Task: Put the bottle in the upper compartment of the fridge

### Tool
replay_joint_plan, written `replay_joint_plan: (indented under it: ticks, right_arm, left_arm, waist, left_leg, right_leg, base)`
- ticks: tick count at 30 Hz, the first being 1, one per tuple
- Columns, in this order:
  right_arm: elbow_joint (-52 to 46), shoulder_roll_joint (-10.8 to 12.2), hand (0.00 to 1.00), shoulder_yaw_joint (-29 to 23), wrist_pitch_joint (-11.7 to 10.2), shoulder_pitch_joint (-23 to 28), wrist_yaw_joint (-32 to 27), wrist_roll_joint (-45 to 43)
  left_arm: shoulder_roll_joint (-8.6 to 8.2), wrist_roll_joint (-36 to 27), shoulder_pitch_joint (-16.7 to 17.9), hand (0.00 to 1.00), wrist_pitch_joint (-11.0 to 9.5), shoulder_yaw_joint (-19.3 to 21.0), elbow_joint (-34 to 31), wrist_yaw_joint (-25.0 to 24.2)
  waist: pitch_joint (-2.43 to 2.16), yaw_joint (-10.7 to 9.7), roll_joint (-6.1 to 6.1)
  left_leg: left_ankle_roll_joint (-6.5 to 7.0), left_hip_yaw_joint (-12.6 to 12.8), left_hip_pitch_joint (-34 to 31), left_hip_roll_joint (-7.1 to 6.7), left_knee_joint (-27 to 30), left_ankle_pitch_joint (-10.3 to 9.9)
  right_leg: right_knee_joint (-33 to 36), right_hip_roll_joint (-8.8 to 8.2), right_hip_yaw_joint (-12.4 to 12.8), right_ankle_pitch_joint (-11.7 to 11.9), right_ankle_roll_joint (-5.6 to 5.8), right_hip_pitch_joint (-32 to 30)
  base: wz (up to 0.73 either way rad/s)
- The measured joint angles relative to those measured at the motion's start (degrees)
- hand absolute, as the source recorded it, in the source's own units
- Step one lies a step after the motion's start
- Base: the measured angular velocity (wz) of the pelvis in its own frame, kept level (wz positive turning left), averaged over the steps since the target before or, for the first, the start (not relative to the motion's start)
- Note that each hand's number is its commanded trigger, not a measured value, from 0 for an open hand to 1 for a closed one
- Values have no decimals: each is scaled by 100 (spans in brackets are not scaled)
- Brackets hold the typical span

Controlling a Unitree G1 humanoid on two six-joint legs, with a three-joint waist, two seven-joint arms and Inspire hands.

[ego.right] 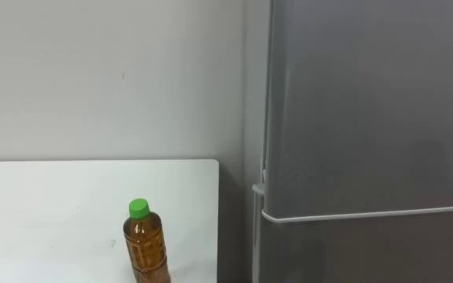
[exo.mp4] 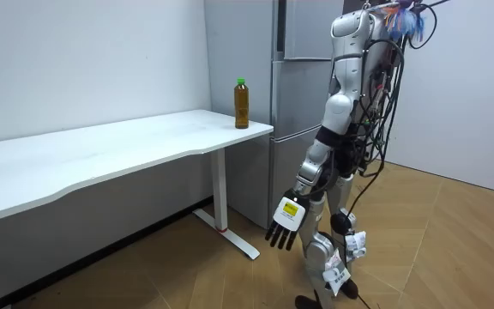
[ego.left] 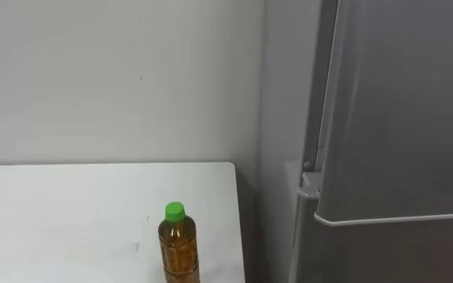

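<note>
A brown bottle (ego.left: 178, 245) with a green cap stands upright on the white table (ego.left: 69, 206), close to its right end. Right of the table stands the grey fridge (ego.left: 399, 118) with its upper door ajar and the door below it closed; the seam between upper and lower door runs low in the eye views. In the room view the bottle (exo.mp4: 242, 104) is at the table corner beside the fridge (exo.mp4: 294, 94), and I stand in front of the fridge, facing it and the table corner. My left hand (exo.mp4: 285, 224) hangs low at my side with relaxed fingers, holding nothing, far below the bottle.
A plain white wall runs behind the table. The long table (exo.mp4: 144, 137) stretches toward the room view's left on a white leg (exo.mp4: 221, 193). A wooden floor (exo.mp4: 436, 249) lies open around me.
</note>
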Motion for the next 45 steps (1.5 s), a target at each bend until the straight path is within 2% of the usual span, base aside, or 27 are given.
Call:
replay_joint_plan:
  ticks: [9, 23, 32, 38, 41, 43, 45]
  right_arm:
    - [19, 20, 0, -11, 7, -40, 7, -30]
    - [32, 20, 0, -8, 13, -26, 14, 13]
    - [51, -10, 0, -15, 10, -37, 28, 10]
    - [67, -97, 0, -41, 5, -46, 109, 0]
    - [47, -100, 0, -45, 6, -38, 126, 0]
    - [19, -104, 0, -45, 6, -26, 121, -4]
    - [19, -110, 0, -45, 6, -29, 116, -50]
  left_arm:
    - [23, 131, 11, 0, -23, -2, -2, -2]
    - [16, 170, 58, 0, 35, 19, 2, 35]
    - [40, -597, -61, 0, 20, 112, -1, 268]
    - [71, -1049, -156, 0, -61, 255, -45, 377]
    - [86, -1364, -123, 0, -96, 262, -299, 454]
    - [82, -1649, -22, 0, -104, 291, -850, 520]
    - [86, -1743, -28, 0, -181, 373, -1051, 543]
  waist:
    - [23, 2, -43]
    - [21, 32, -47]
    - [15, 30, 21]
    - [20, 16, 135]
    - [18, 19, 137]
    - [18, 30, 128]
    - [19, 39, 130]
  left_leg:
    - [1, -15, -11, -14, -9, 1]
    - [1, 2, 14, -14, -2, 0]
    - [2, -19, 14, -10, 15, 0]
    - [4, -36, 4, -11, 14, -1]
    - [4, -37, 4, -9, 18, -1]
    - [4, -18, 17, -11, 20, -1]
    - [4, -15, 71, -16, 13, -1]
  right_leg:
    - [-4, -21, 0, -14, 19, -5]
    - [5, -10, 2, -13, 19, 1]
    - [0, -16, -3, -12, 18, 8]
    - [4, -22, -22, -13, 18, 2]
    - [10, -20, -25, -13, 17, 9]
    - [30, -22, -28, -13, 17, 34]
    - [15, -22, -16, -15, 20, 105]
  base:
    - [0]
    - [0]
    - [0]
    - [1]
    - [0]
    - [0]
    - [-2]
